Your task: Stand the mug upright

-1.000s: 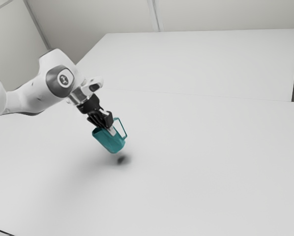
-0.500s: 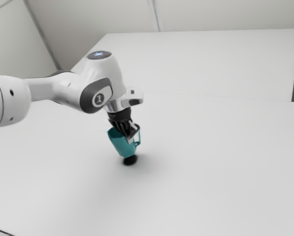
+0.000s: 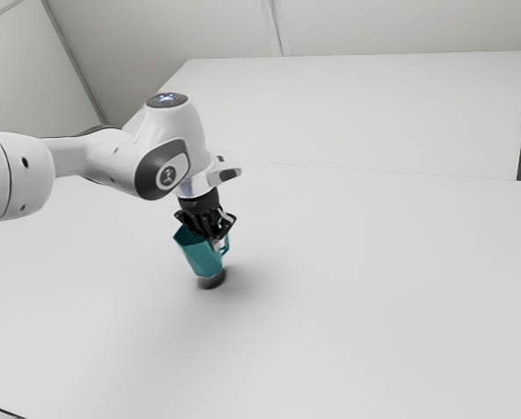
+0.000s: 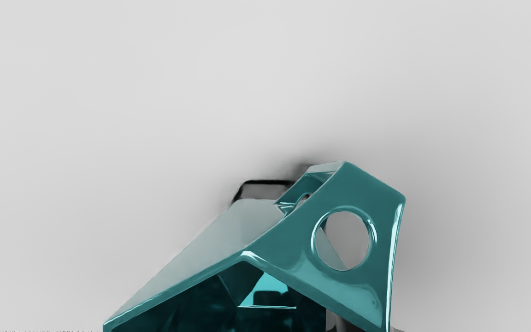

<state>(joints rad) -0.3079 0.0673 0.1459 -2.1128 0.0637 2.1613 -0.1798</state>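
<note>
My gripper (image 3: pixel 215 242) grips the mug (image 3: pixel 199 255), which leans just left of and below the exterior view's centre, and releasing it at this tilt could topple it onto the table (image 3: pixel 373 288).

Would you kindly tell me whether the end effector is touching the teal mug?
Touching: in the exterior view, the end effector holds the teal mug tilted, near its handle.

The mug (image 4: pixel 284 249) looks smooth and glossy, glazed or lacquered, with crisp highlights along its rim and mirror-like gleams inside; the tabletop (image 3: pixel 347 279) appears smooth and matt, the arm's casing (image 3: pixel 177 127) like sleek, softly shining plastic
</note>
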